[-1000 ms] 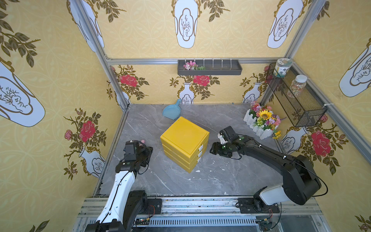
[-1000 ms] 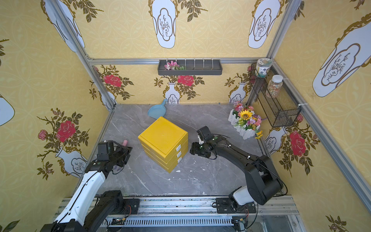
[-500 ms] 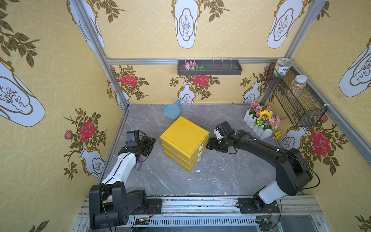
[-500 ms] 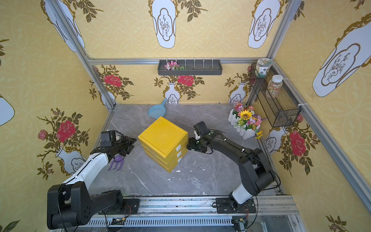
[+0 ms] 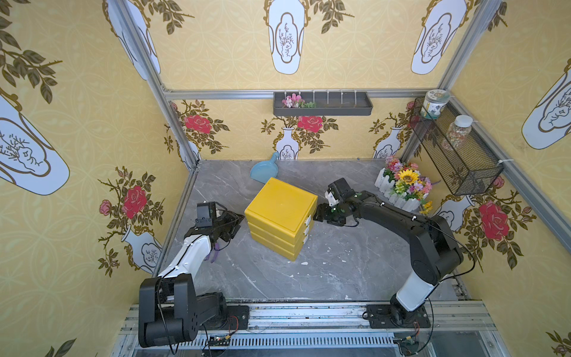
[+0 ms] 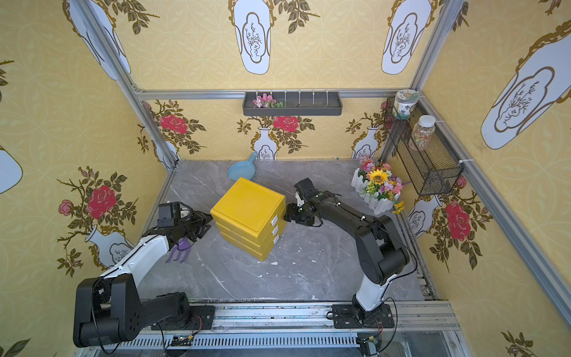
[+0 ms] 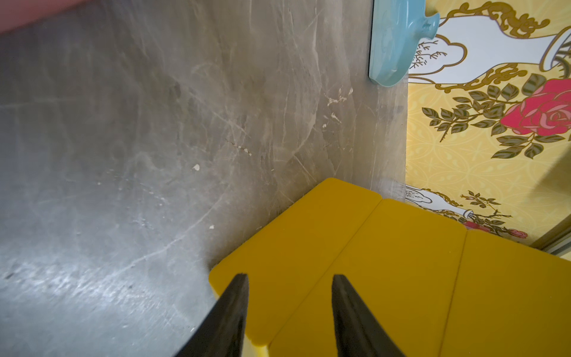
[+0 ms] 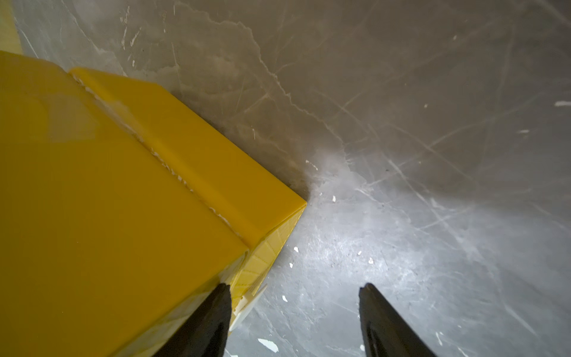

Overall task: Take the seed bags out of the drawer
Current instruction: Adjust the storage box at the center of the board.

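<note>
Grey marbled tabletop (image 5: pixel 340 272) lies between yellow flowered walls. On the left, the left gripper (image 7: pixel 290 276) has its dark fingers (image 7: pixel 230 318) a modest way apart with nothing between them. In its wrist view they point at a plain side of the yellow drawer chest (image 5: pixel 279 207). In both top views the tips sit just beside the chest's left corner, and contact cannot be told.

On the right, the right gripper (image 8: pixel 296 286) is spread wider and is also empty. One finger (image 8: pixel 210 324) is at the chest's front edge, close by a white handle tab (image 8: pixel 247 304), and its partner is over bare tabletop.

The chest stands mid-table, turned at an angle. Its three drawers are all pushed in, with their white handles (image 5: pixel 307 221) facing right and near. The seed bags are hidden from every view.

A purple hand rake (image 6: pixel 180 250) lies on the table beneath the left arm. Beyond the chest, a blue scoop (image 5: pixel 262 171) rests by the far wall. A white fence planter (image 5: pixel 398 202) full of flowers stands at the far right. A wire basket (image 5: pixel 457 160) on the right wall holds two jars (image 5: pixel 435 103). A dark rack (image 5: pixel 340 111) on the far wall carries pink blooms (image 5: pixel 292 100).
</note>
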You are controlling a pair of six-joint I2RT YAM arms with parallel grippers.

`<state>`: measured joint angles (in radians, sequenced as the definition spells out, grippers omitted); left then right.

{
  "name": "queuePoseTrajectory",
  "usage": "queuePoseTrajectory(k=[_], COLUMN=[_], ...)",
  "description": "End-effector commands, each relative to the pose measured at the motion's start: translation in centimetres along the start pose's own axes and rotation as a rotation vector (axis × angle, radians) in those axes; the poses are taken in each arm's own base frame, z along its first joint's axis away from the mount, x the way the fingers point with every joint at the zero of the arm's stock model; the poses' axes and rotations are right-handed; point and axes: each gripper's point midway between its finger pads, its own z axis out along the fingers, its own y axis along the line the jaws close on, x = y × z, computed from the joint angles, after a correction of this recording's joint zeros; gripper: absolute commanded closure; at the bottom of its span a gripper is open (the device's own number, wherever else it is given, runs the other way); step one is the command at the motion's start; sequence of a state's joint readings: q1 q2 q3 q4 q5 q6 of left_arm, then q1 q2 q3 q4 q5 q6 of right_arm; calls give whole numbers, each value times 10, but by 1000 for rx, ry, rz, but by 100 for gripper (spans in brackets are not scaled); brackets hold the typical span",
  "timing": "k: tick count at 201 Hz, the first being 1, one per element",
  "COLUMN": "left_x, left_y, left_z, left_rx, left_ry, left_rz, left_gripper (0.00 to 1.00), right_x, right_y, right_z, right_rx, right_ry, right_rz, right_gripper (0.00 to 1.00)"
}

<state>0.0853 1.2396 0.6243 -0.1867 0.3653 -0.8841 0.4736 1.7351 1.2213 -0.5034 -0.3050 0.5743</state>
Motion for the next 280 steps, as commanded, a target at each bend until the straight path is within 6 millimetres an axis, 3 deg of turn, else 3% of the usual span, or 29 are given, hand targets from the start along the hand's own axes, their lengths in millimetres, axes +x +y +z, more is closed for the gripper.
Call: queuePoseTrajectory(k=[1, 122, 198, 242, 280], left_x=[6, 39, 49, 50, 40], left_y=[2, 3, -15, -17, -19], left_z=[3, 20, 27, 19, 4], left_rx=[9, -2, 29, 33, -5], left_ry=[25, 100, 127, 109, 43], left_rz=[15, 32, 50, 54, 79], left_gripper=[51, 52, 52, 51, 51], right_x=[-14, -55, -73, -80, -82], right_y=[6, -2, 7, 14, 0], right_z=[1, 26, 42, 43, 27], right_rx=[-30, -32, -37, -44, -7], right_ry=[-11, -7, 11, 4, -18], right_rz=[-9, 30, 21, 24, 25], right_gripper=[31, 31, 31, 31, 31])
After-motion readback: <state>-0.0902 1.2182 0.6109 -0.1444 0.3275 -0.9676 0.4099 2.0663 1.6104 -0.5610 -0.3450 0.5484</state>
